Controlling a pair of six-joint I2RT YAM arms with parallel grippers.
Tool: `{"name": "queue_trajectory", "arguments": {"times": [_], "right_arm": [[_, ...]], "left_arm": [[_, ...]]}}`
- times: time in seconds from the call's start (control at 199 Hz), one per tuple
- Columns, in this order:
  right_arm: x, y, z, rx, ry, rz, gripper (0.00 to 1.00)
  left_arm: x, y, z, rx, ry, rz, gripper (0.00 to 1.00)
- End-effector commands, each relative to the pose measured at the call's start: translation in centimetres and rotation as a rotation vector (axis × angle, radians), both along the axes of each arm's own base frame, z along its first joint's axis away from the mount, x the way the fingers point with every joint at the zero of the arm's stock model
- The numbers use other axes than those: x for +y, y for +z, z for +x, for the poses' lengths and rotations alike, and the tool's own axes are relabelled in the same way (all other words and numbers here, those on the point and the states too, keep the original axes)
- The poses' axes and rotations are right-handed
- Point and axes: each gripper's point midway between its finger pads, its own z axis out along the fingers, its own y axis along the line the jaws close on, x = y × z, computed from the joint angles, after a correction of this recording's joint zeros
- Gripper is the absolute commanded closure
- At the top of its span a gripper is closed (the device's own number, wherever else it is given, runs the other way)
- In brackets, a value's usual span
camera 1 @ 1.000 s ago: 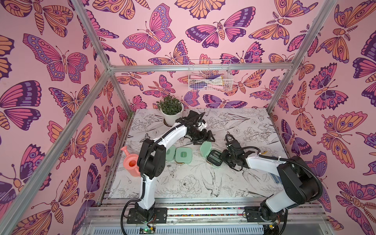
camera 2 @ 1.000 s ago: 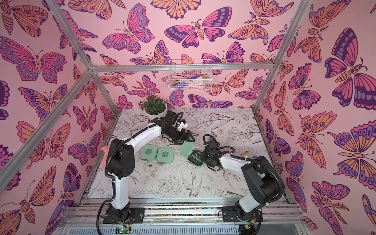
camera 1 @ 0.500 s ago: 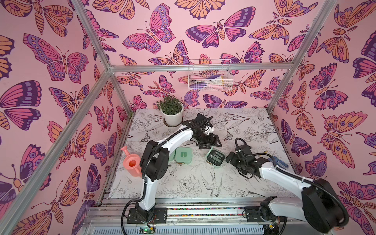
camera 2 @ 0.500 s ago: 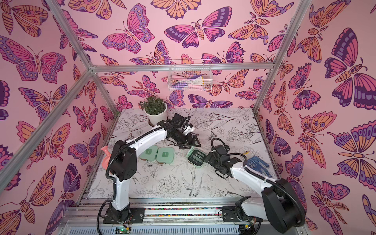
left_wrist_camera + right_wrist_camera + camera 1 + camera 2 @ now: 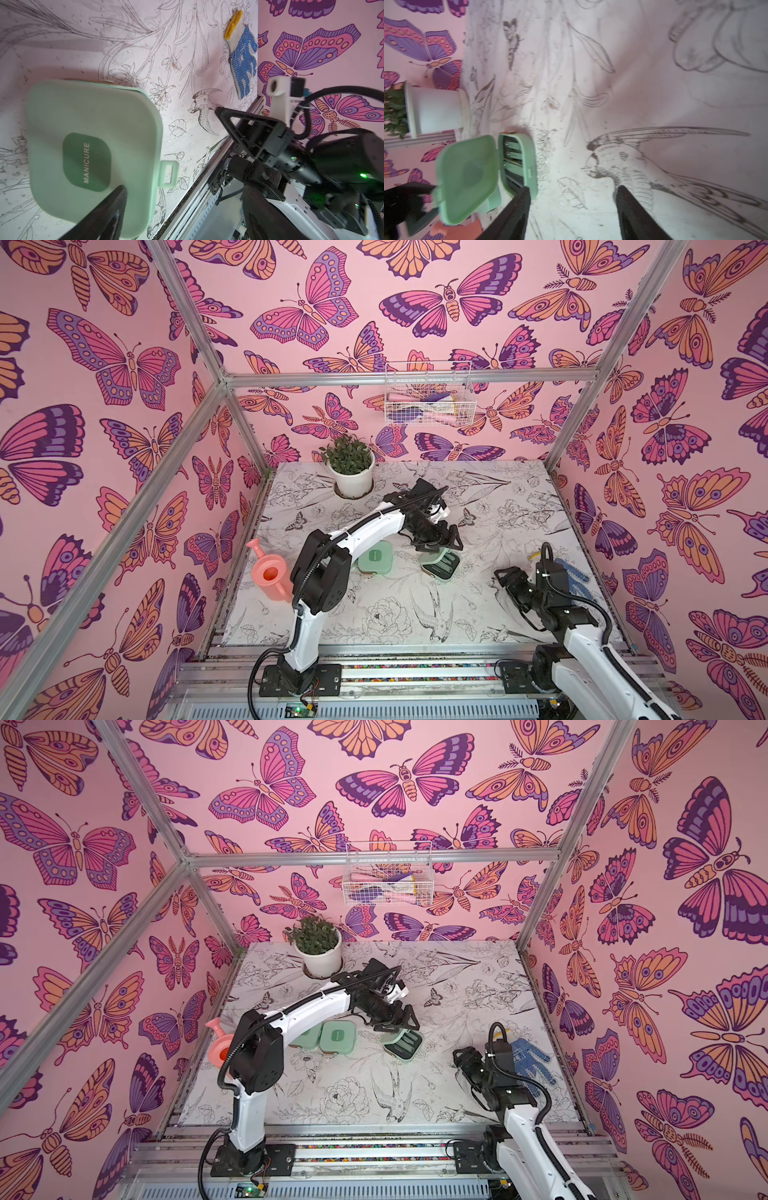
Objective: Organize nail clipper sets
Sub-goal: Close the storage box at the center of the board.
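Note:
An open mint-green case (image 5: 444, 568) of the nail clipper sets lies mid-table, its black slots showing. In the right wrist view its lid (image 5: 467, 178) stands half raised over the base, where slim metal clippers (image 5: 512, 154) sit in the slots. My left gripper (image 5: 438, 545) hovers open right over this case, with one finger (image 5: 112, 207) against the lid's outer face marked MANICURE (image 5: 87, 145). Two closed cases (image 5: 338, 1038) (image 5: 305, 1038) lie side by side under my left forearm. My right gripper (image 5: 572, 199) is open and empty, off to the case's right (image 5: 505, 578).
A pink watering can (image 5: 270, 574) stands at the left edge and a white plant pot (image 5: 353, 477) at the back. A blue dotted glove (image 5: 530, 1060) lies by the right wall, behind my right arm. A wire basket (image 5: 428, 400) hangs on the back wall.
My right arm has pulled back from the open case toward the right front. My left gripper has moved across against the case's lid, which now tips over the base.

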Motion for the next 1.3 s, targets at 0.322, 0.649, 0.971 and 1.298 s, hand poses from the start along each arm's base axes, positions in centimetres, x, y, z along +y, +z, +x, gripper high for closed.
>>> {"name": "queue_trajectory", "arguments": {"times": [0.322, 0.649, 0.971, 1.298], "right_arm": [[5.6, 1.2, 2.1, 0.042, 0.275, 0.045, 0.48], [9.8, 0.1, 4.1, 0.111, 0.391, -0.015, 0.63], [10.4, -1.0, 4.6, 0.149, 0.393, -0.019, 0.63], [10.4, -0.8, 4.5, 0.145, 0.393, -0.018, 0.64]], "left_arm": [[0.6, -8.1, -0.9, 0.081, 0.063, 0.140, 0.13], [3.7, -10.3, -0.2, 0.008, 0.154, 0.291, 0.13], [5.2, -6.1, 2.9, -0.182, 0.202, 0.358, 0.12], [5.9, -10.2, 2.5, -0.124, 0.079, 0.477, 0.12]]}}
